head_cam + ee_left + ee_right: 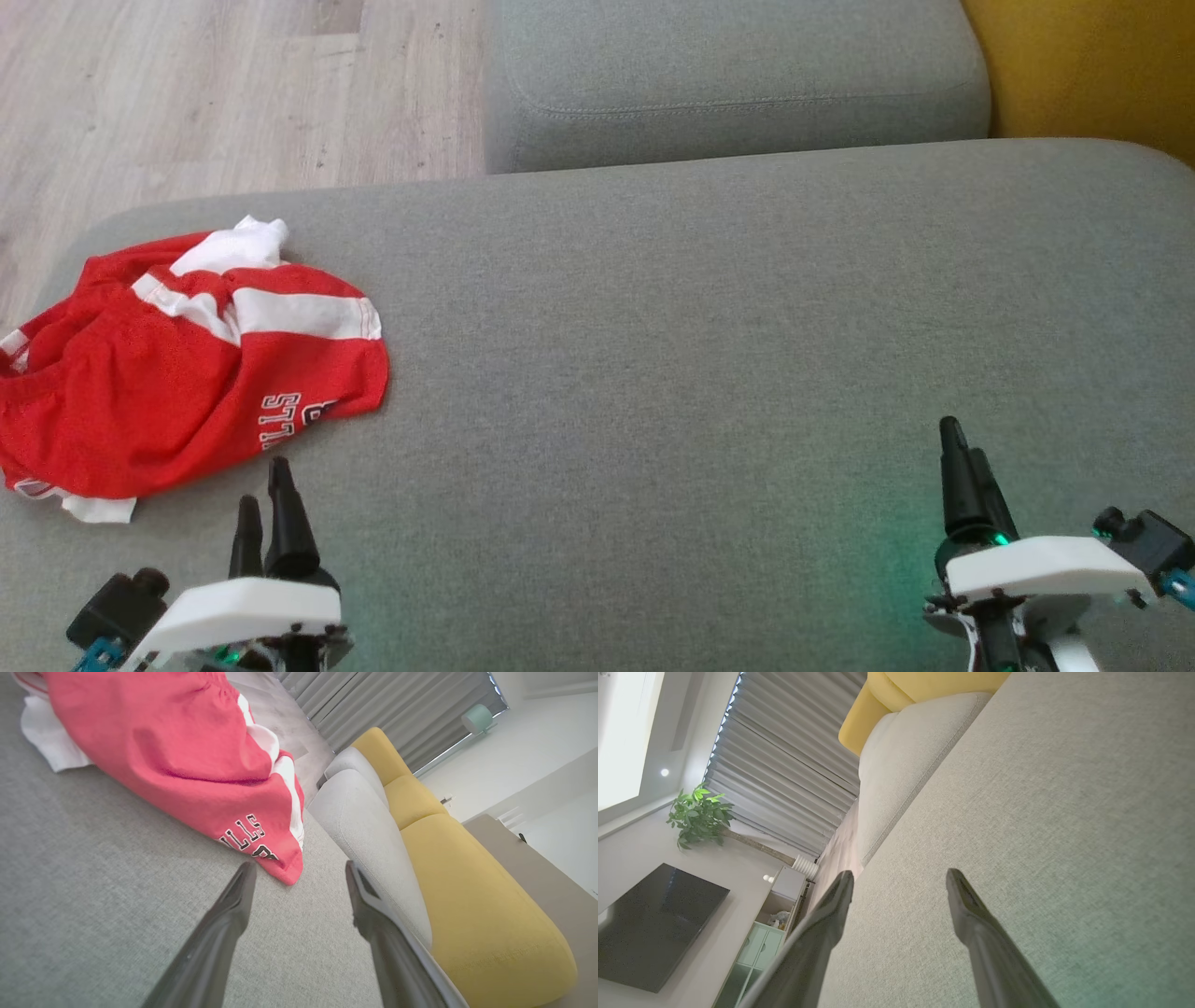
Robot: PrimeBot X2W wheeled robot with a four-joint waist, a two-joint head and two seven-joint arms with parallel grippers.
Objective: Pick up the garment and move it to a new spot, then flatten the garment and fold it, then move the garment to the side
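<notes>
A crumpled red garment (177, 373) with white stripes and white lettering lies at the left end of the grey sofa seat (700, 355). My left gripper (264, 485) stands open just below its lower right corner, a little short of the cloth. In the left wrist view the garment (187, 765) sits just beyond the open left gripper (299, 870), nothing between the fingers. My right gripper (962, 439) is at the lower right over bare cushion. It is open and empty in the right wrist view (900, 877).
A second grey cushion (728, 84) lies behind the seat, with a yellow cushion (1092, 65) at the far right. Wooden floor (187, 93) shows beyond the seat's left and back edge. The garment's left side lies at the seat's left edge.
</notes>
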